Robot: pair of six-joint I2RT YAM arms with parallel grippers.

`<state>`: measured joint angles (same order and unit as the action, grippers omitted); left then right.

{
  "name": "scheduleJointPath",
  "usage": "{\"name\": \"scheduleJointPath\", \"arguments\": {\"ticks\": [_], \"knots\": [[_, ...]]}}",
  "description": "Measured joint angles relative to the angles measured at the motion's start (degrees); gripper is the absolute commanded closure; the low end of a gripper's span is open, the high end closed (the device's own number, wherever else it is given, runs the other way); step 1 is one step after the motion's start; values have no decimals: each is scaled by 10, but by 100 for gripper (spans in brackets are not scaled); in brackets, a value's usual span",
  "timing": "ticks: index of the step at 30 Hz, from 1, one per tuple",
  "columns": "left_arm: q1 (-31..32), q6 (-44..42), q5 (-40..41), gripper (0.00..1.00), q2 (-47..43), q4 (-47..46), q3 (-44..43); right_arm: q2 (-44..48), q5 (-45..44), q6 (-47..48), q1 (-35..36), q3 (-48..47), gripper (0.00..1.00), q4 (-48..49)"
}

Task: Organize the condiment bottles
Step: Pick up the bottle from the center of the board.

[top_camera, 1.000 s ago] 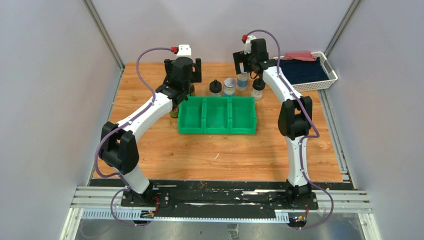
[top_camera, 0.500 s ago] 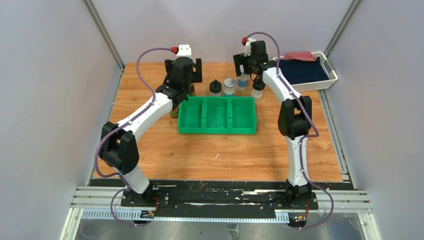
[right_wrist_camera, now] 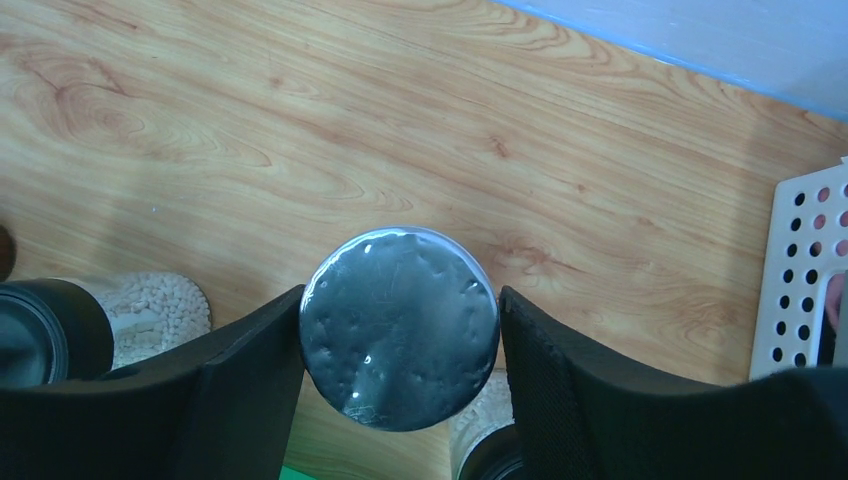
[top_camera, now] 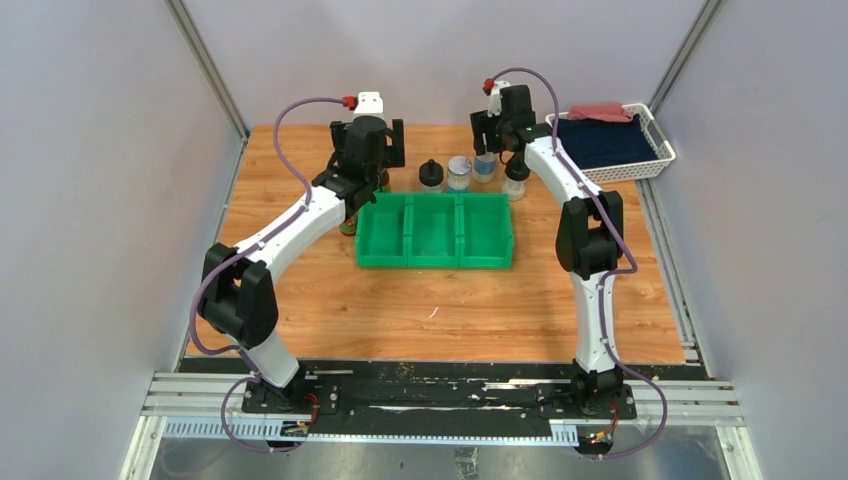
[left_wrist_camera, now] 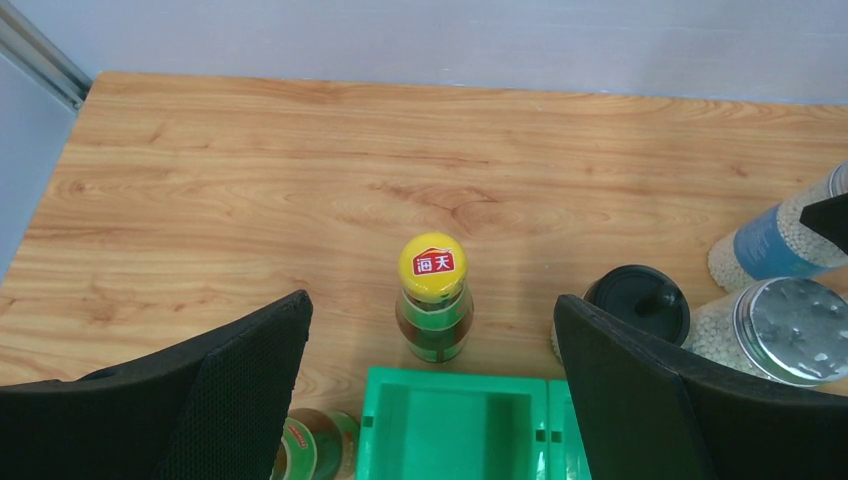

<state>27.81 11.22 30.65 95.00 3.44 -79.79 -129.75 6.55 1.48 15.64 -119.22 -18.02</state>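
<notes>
Silver-lidded shaker [right_wrist_camera: 400,325] upright, long axis vertical

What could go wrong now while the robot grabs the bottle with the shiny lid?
1. The right gripper is closing on the shaker's smooth lid, so it might slip or tip when lifted.
2. A black-lidded bottle stands close beside one finger and could get knocked over.
3. The left gripper hangs open over the yellow-capped bottle; coming down, a finger might bump the second bottle next to it.
</notes>
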Motion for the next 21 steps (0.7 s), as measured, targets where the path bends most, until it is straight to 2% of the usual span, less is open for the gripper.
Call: {"name": "scheduleJointPath", "arguments": {"ticks": [2, 5, 9, 21], "knots": [[0, 0, 0, 0, 0, 0, 0, 0, 3, -2, 0, 0, 48, 0], [0, 0, 0, 0, 0, -1, 2, 0, 5, -2, 0, 0, 73, 0], [0, 0, 0, 0, 0, -1, 8, 0, 9, -1, -1, 0, 99, 0], [0, 3, 0, 0, 0, -1, 10, 0, 9, 2, -1, -2, 100, -2]]}}
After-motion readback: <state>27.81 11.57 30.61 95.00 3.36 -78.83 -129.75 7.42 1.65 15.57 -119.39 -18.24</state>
